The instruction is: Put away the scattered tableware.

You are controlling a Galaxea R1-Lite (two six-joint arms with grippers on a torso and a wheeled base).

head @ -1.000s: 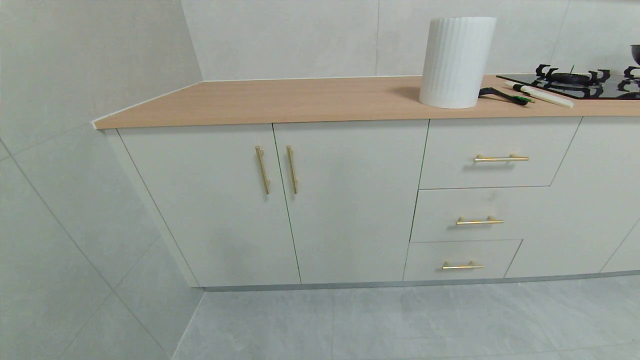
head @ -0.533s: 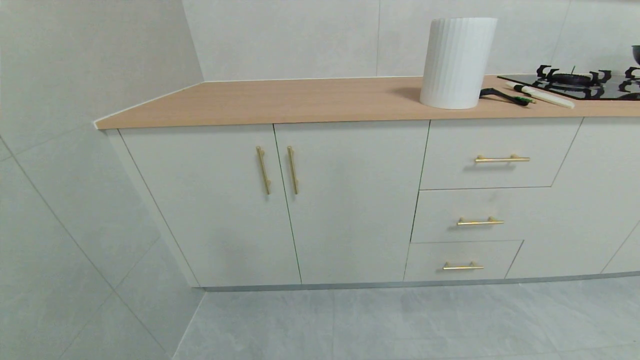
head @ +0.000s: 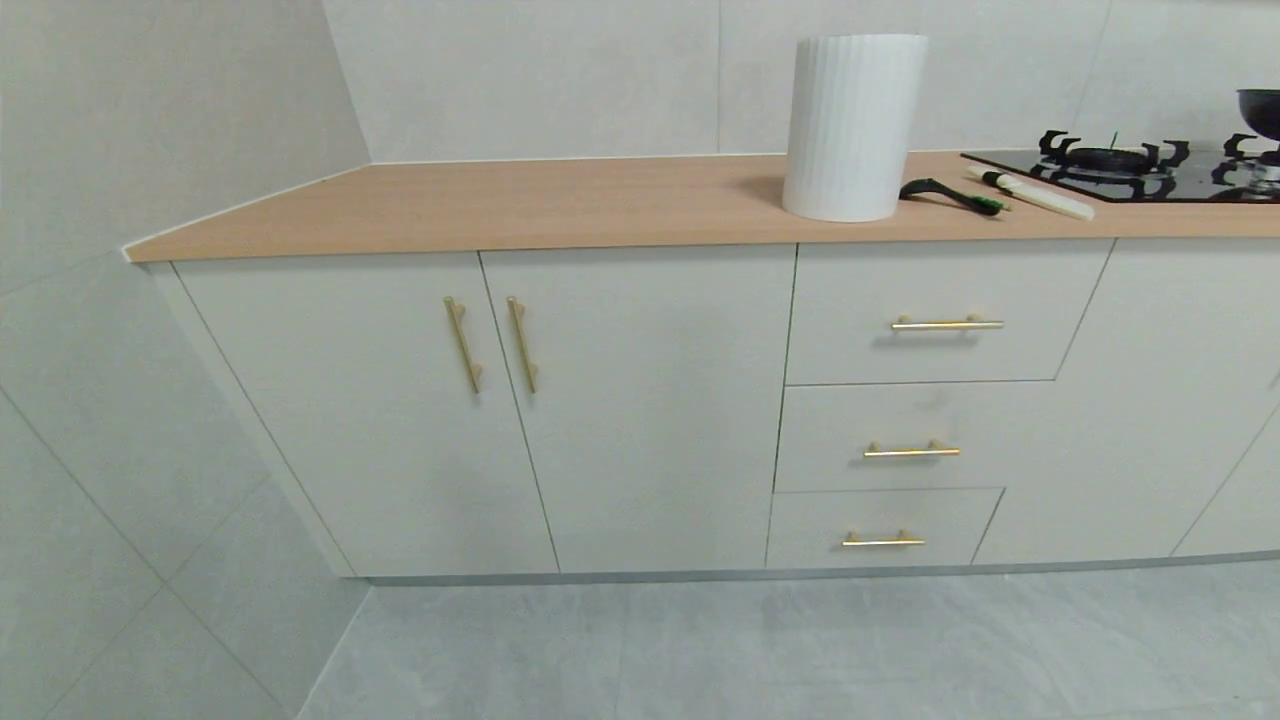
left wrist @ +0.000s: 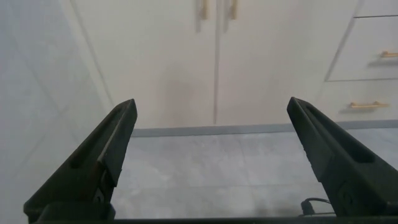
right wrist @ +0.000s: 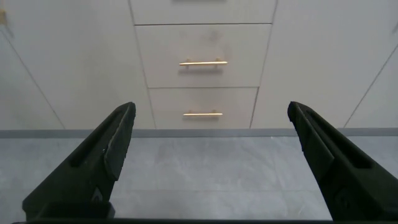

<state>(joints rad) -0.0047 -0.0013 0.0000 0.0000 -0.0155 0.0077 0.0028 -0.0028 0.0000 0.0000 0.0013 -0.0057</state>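
Note:
On the wooden countertop (head: pixel 560 205) stands a tall white ribbed holder (head: pixel 853 127). Just right of it lie a black utensil with a green tip (head: pixel 950 194) and a cream-handled knife (head: pixel 1040 194). My left gripper (left wrist: pixel 211 124) is open, low over the grey floor, facing the double cabinet doors (left wrist: pixel 216 50). My right gripper (right wrist: pixel 211 127) is open too, empty, facing the lower drawers (right wrist: pixel 203 62).
A black gas hob (head: pixel 1140 165) with a dark pot (head: pixel 1262 105) on it sits at the counter's right end. Below are two doors with gold handles (head: pixel 492 342) and three drawers (head: pixel 945 323). A tiled wall (head: pixel 120 150) closes the left side. Grey floor (head: pixel 760 640) lies before the cabinets.
The whole head view has shifted left, so the camera has moved sideways to the right. The things on the counter keep their places relative to each other.

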